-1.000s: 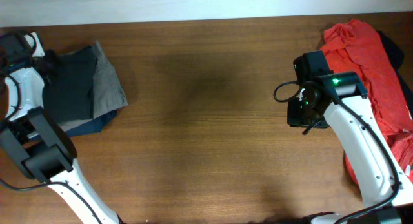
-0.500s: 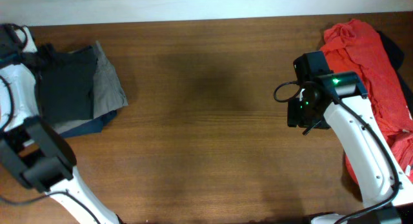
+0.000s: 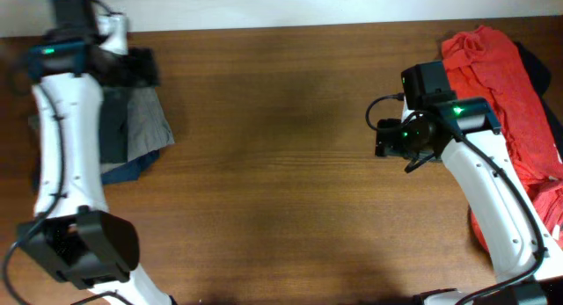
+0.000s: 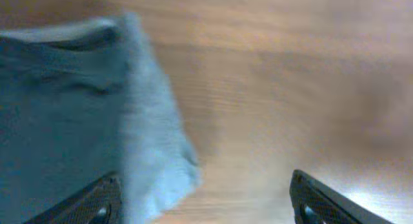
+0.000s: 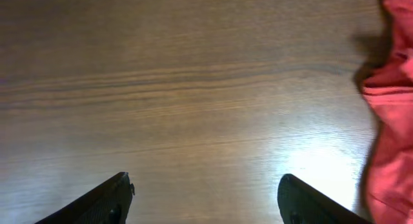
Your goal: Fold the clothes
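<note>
The clothes point(image 3: 113, 134), dark charcoal trousers, lie folded on top of a stack at the table's left, partly hidden under my left arm. In the blurred left wrist view the clothes point(image 4: 58, 108) fill the left side. My left gripper point(image 3: 141, 68) hovers over the stack's back edge. Seen from its wrist, the left gripper point(image 4: 206, 201) is open and holds nothing. My right gripper point(image 3: 384, 138) hangs over bare wood right of centre, and in its own view the right gripper point(image 5: 206, 192) is open and empty.
Under the charcoal trousers lie folded grey-khaki trousers point(image 3: 151, 120) and a navy garment point(image 3: 132, 169). The grey-khaki trousers point(image 4: 151, 146) show beside the left finger. A crumpled red garment point(image 3: 493, 68) with dark fabric point(image 3: 538, 68) behind it sits at the right edge.
My left gripper has opened, let go of the charcoal trousers and swung from the far left edge to the back of the stack. The right gripper has opened wider and turned left.
</note>
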`<state>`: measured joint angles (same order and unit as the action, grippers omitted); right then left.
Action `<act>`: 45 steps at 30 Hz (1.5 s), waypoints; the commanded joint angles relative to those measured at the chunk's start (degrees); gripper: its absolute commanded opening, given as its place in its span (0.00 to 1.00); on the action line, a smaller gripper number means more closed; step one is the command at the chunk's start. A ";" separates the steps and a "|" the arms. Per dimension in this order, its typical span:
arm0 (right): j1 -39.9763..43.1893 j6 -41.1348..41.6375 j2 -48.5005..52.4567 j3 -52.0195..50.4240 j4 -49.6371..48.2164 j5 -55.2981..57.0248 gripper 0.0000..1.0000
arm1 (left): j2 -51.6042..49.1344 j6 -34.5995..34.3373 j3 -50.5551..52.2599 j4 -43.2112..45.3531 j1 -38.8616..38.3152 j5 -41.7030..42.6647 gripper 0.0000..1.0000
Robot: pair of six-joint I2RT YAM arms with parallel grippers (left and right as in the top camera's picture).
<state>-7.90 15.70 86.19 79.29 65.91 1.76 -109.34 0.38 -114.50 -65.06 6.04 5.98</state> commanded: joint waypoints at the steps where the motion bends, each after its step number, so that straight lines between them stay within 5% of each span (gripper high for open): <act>1: 0.44 -1.16 -0.15 0.39 -1.70 -4.33 0.80 | -0.35 0.46 -0.04 -4.92 -7.37 0.57 0.99; 8: 1.84 -6.91 -0.24 0.39 -4.22 -14.05 0.83 | -0.35 0.39 -0.04 -11.37 -12.76 0.63 0.99; 13: 10.16 -13.70 -0.24 0.44 -6.86 -24.74 0.99 | -0.35 0.26 -0.04 -16.76 -12.59 0.68 0.99; 24: 23.30 -16.39 -1.36 0.44 -1.01 -25.35 0.99 | 0.55 0.46 -0.04 -20.00 -12.52 2.86 0.99; 37: 11.39 -17.18 -15.76 0.37 3.91 -9.64 0.99 | 19.17 0.48 3.34 -15.43 -8.96 -1.53 0.99; 45: 9.35 -16.28 -29.27 -8.72 0.42 -7.06 0.99 | 41.29 3.80 29.92 0.07 -7.08 -0.87 0.99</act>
<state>1.98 -1.06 62.57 76.12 67.77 -7.07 -76.82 1.54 -94.17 -69.43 -1.23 5.08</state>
